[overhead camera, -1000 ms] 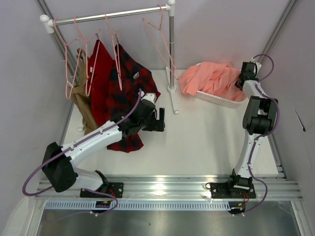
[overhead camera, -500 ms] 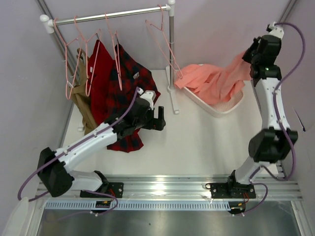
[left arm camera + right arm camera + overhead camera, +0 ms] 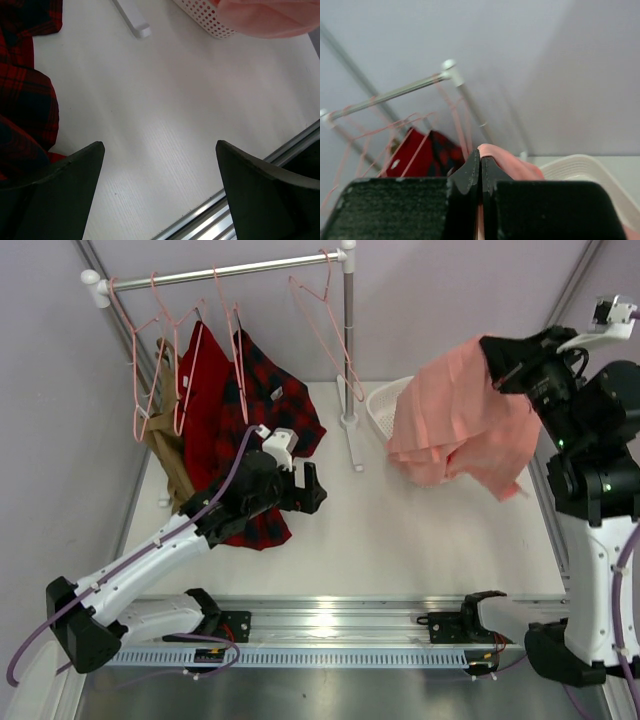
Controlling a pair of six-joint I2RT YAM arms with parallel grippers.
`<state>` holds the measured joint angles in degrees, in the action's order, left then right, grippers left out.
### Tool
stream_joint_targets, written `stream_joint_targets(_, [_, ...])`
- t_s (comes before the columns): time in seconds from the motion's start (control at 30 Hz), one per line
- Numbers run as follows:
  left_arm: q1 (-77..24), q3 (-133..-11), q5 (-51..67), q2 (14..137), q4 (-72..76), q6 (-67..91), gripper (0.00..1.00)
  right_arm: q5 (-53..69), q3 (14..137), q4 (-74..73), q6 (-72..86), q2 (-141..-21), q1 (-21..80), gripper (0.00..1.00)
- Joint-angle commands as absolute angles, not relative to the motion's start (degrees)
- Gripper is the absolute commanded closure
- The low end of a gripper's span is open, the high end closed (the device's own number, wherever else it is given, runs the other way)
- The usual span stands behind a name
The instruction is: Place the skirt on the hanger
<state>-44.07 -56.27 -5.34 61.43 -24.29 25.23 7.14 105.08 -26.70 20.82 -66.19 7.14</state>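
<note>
I'm holding the skirt (image 3: 455, 410) up by the basket (image 3: 378, 405), right fingers (image 3: 475, 172) clenched on it; left fingers (image 3: 308, 487) are hovering released over the tabletop (image 3: 400, 540). Next, I judge, calls for reaching the 1 bare hanger (image 3: 318, 332).

The left arm (image 3: 140, 565) and right arm (image 3: 595, 560) are white, black-jointed, purple-cabled. The fingers (image 3: 55, 195) of the left gripper (image 3: 159, 145) are black.

— What moved?
— The right gripper (image 3: 489, 356) has swung up to the upper right, hauling the skirt (image 3: 455, 420) out of the basket (image 3: 378, 406); the cloth now hangs in the air.
— And the basket?
— Slid left, perhaps; cloth hides most of it. The left gripper (image 3: 313, 490) rose slightly.
</note>
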Motion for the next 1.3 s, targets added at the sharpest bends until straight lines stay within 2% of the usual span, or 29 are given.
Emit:
stream_joint_targets(0.0, [-43.77,-54.93,-5.0,58.89,-23.29,25.13,0.0,19.05,103.63,-27.24,25.39,-61.11,10.01,1.0])
stream_joint_targets(0.17, [-43.51,-57.12,-12.03,54.68,-26.45,23.82,0.0,26.01,89.15,-26.37,31.55,-55.03,19.65,1.0])
stream_joint_targets(0.23, [-42.9,-58.96,-14.22,54.06,-29.43,23.47,0.0,19.03,74.96,-26.37,33.56,-53.27,26.93,1.0])
stream_joint_targets(0.27, [-42.63,-59.58,-14.85,54.23,-29.44,23.47,0.0,18.98,74.88,-26.11,34.18,-52.91,29.68,1.0])
stream_joint_targets(0.3, [-41.93,-60.02,-15.38,54.4,-31.1,23.55,0.0,13.68,68.44,-25.93,34.71,-52.74,32.32,1.0])
stream_joint_targets(0.43, [-41.22,-61.61,-17.49,55.02,-34.36,23.91,0.0,-0.86,58.56,-28.2,37.79,-54.31,41.56,1.0])
stream_joint_targets(0.47, [-41.13,-61.44,-17.58,54.85,-34.63,24.08,0.01,-2.44,57.58,-29.87,39.19,-55.71,41.92,0.8])
stream_joint_targets(0.53, [-41.13,-61.0,-16.27,54.49,-34.72,24.08,0.01,-1.24,57.3,-30.85,39.55,-57.12,40.52,0.51])
stream_joint_targets(0.57, [-41.13,-60.65,-15.65,54.41,-34.63,23.82,0.0,-0.8,58.09,-32.24,39.55,-58.17,39.47,0.26])
stream_joint_targets(0.67, [-41.13,-60.47,-11.0,54.05,-33.41,22.59,0.0,1.56,63.69,-35.4,37.19,-59.58,32.11,0.11])
stream_joint_targets(0.7, [-41.13,-60.56,-7.51,54.49,-32.96,22.24,0.01,2.8,65.2,-35.94,35.79,-59.94,25.9,0.1])
stream_joint_targets(0.8, [-42.96,-60.38,-3.17,55.89,-30.33,22.32,0.01,6.5,70.13,-36.04,31.84,-61.87,17.25,0.07])
stream_joint_targets(0.93, [-50.52,-61.34,-6.66,62.02,-27.07,22.94,0.0,4.13,73.12,-35.86,29.27,-65.3,5.57,0.06])
stream_joint_targets(1.07, [-55.28,-65.47,-9.4,69.93,-25.32,26.36,0.01,4.31,71.55,-34.9,26.99,-67.59,0.54,0.06])
stream_joint_targets(1.17, [-56.51,-69.07,-8.7,75.82,-22.86,28.12,0.0,2.03,66.29,-32.7,26.63,-66.01,-2.35,0.06])
stream_joint_targets(1.27, [-58.18,-74.16,-9.66,80.4,-20.66,29.53,0.0,4.82,59.87,-29.36,28.12,-63.11,-6.14,0.06])
